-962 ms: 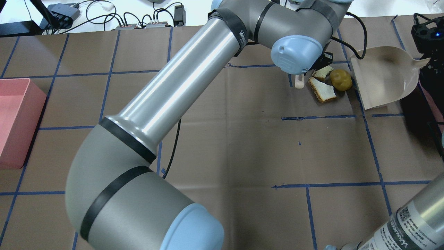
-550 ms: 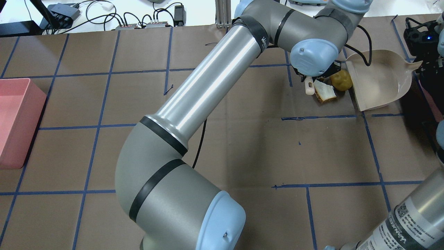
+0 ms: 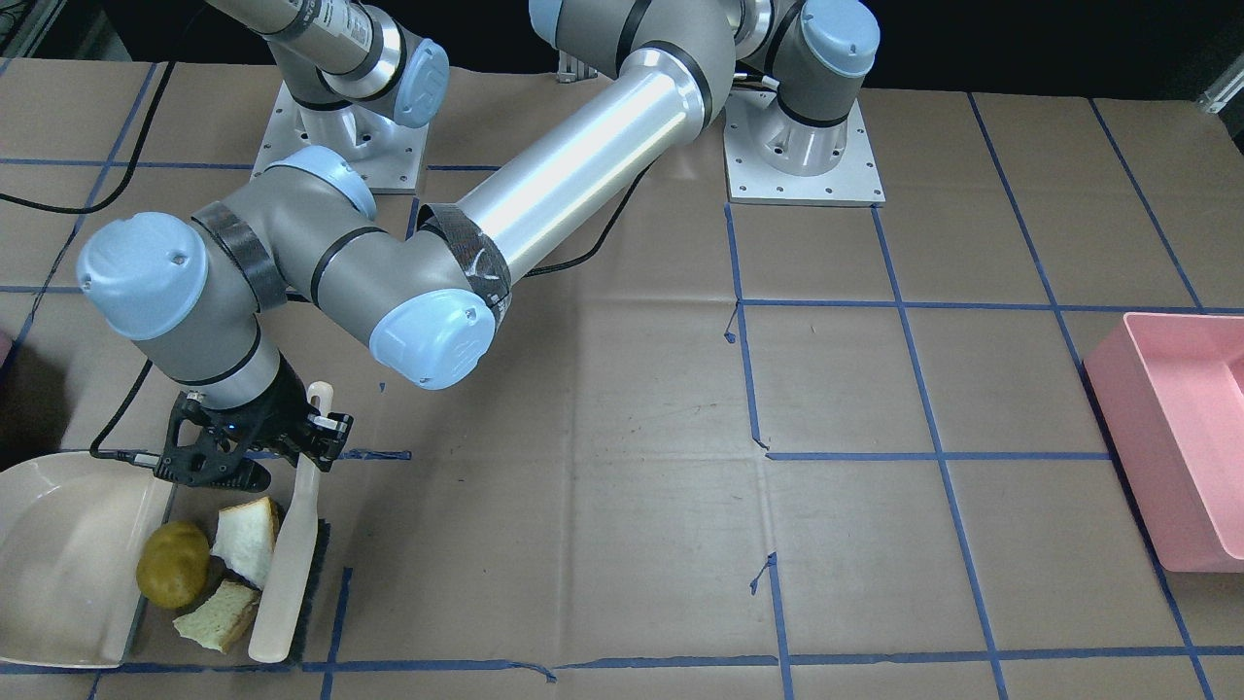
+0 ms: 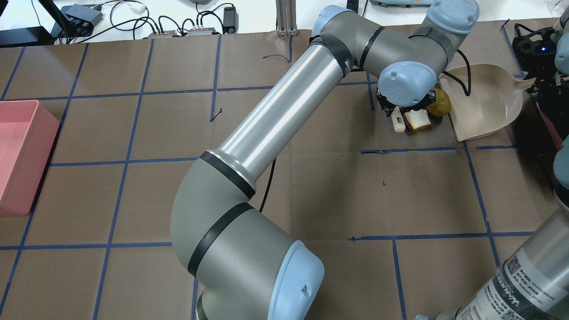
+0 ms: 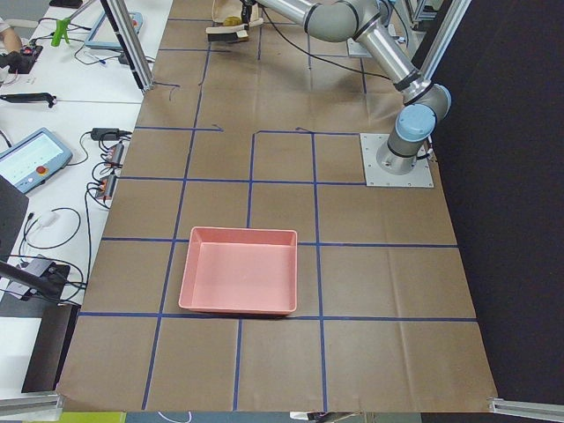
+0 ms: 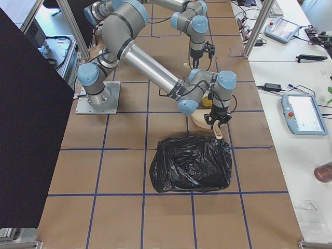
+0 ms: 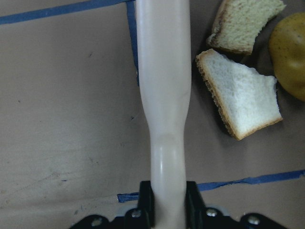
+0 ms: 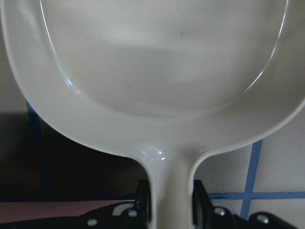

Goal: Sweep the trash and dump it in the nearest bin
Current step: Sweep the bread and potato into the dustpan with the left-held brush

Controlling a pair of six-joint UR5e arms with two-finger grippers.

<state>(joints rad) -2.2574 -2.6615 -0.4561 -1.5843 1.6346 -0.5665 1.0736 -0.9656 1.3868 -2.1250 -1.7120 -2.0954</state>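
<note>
My left gripper is shut on the handle of a cream brush, which slants steeply down toward the table. In the left wrist view the left gripper clamps the brush handle. Beside the brush lie two bread pieces and the yellow-brown lump, which touches the lip of a beige dustpan. My right gripper is shut on the dustpan's handle. A pink sliver of the bin shows under the dustpan handle.
A large pink tub stands at the table's far left end. A black bag lies at the right end, behind the dustpan. My left arm stretches across the middle of the table. Cables lie beyond the far edge.
My left arm has come down and lowered the brush beside the bread and lump. The dustpan has shifted slightly toward them.
</note>
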